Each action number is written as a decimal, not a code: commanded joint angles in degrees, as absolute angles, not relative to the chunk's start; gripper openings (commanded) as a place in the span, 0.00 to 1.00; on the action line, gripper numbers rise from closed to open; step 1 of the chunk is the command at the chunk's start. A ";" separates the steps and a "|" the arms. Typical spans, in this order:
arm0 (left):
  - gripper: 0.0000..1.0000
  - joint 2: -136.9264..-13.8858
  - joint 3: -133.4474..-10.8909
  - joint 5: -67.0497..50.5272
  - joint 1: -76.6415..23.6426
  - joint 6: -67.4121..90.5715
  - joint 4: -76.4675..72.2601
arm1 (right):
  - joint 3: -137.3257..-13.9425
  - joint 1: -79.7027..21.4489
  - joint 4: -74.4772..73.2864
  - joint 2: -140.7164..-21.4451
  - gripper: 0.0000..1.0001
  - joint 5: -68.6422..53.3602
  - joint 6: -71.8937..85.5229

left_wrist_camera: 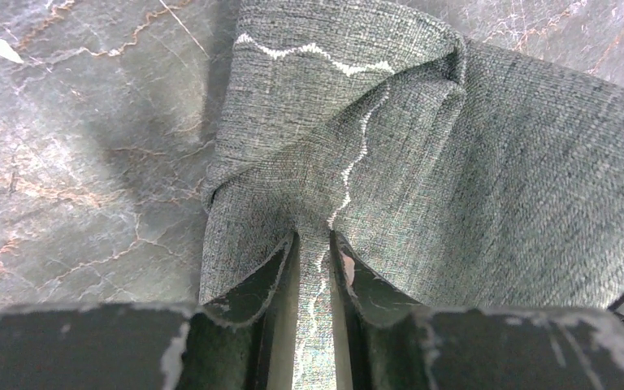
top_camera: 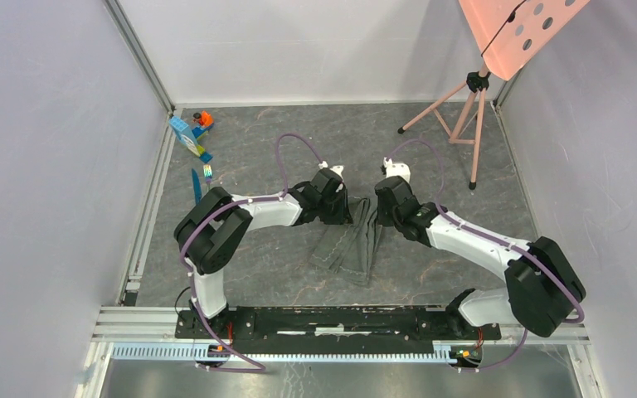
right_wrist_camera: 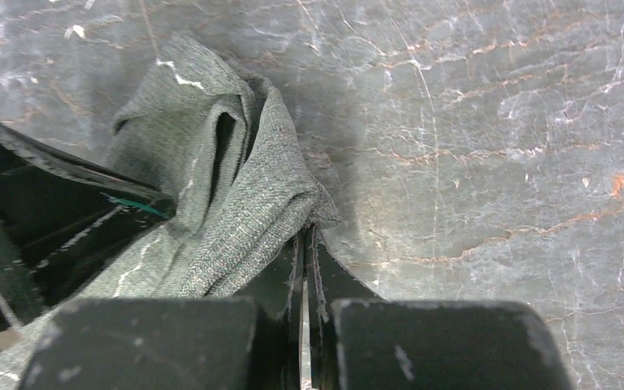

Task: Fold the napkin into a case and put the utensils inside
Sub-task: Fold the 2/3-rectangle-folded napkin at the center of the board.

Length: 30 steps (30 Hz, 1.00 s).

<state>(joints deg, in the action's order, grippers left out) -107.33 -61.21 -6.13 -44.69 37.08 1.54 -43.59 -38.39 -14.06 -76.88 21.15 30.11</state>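
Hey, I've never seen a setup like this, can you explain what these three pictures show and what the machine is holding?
Two robot arms are bolted to a table's near edge. The overhead picture looks down on both; the other two come from cameras on each wrist. The right gripper pinches an end of a grey napkin, and the left gripper's fingers are slightly apart over it. At the table's far left lie a blue knife, a shiny fork and toy blocks. A tripod stands far right.

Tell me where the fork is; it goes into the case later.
In the top view the fork lies at the table's far left, beside the blue knife, just below the toy blocks.
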 commanded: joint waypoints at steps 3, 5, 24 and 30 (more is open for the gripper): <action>0.27 -109.06 -60.80 -5.12 -44.41 36.59 0.22 | -40.52 -35.48 -9.58 -76.79 0.00 20.02 28.16; 0.27 -108.82 -61.28 -4.93 -44.39 36.24 1.10 | -40.22 -34.63 -9.31 -77.38 0.00 19.96 27.43; 0.50 -100.88 -70.25 -2.19 -56.95 33.96 14.84 | -30.16 -23.37 -11.62 -65.78 0.53 16.42 17.42; 0.50 -107.05 -75.68 2.05 -60.65 34.02 18.23 | -21.22 -9.98 -0.46 -62.59 0.66 -15.84 17.79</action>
<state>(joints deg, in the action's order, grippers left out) -103.20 -72.23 -2.72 -59.83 36.34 14.50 -25.54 -14.90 -7.86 -63.61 5.56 18.50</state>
